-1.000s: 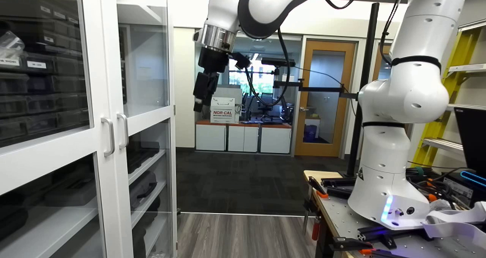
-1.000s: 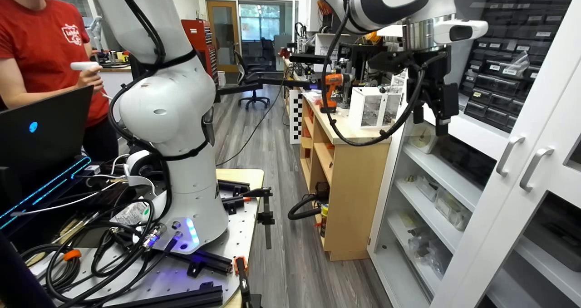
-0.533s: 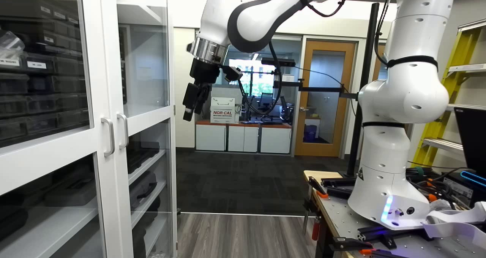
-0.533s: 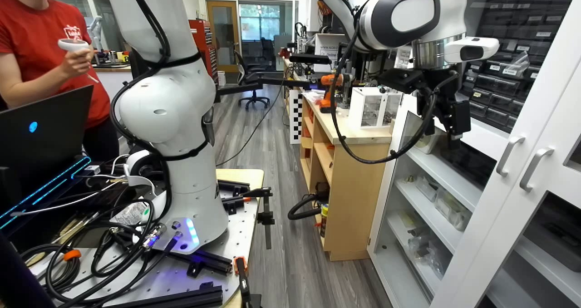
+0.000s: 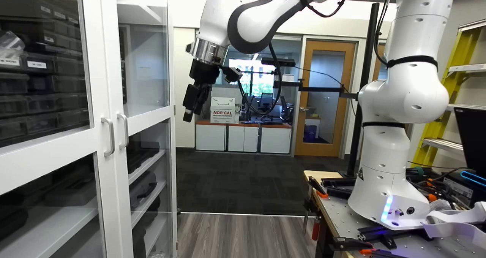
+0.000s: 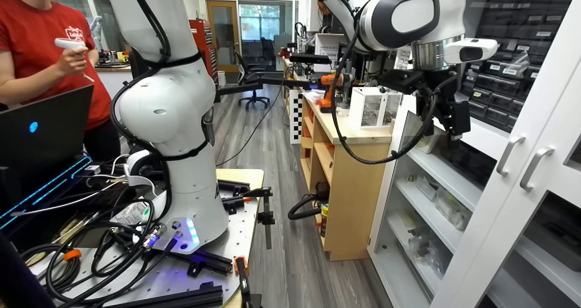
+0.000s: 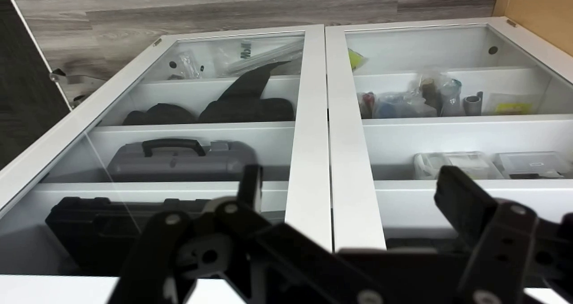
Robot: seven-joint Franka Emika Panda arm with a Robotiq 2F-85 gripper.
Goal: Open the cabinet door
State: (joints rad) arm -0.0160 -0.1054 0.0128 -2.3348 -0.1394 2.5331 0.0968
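The glass cabinet door (image 5: 147,120) is standing closed beside its twin door (image 5: 49,156), so the task is probably sitting at the reaching step. The end effector (image 7: 351,186) is hanging clear of both, jaws spread around nothing; next it is likely needing to grip the pull handle (image 6: 533,168). The twin's handle (image 6: 509,157) is crowding close, risking a mix-up; a black cable (image 6: 343,139) is looping nearby.
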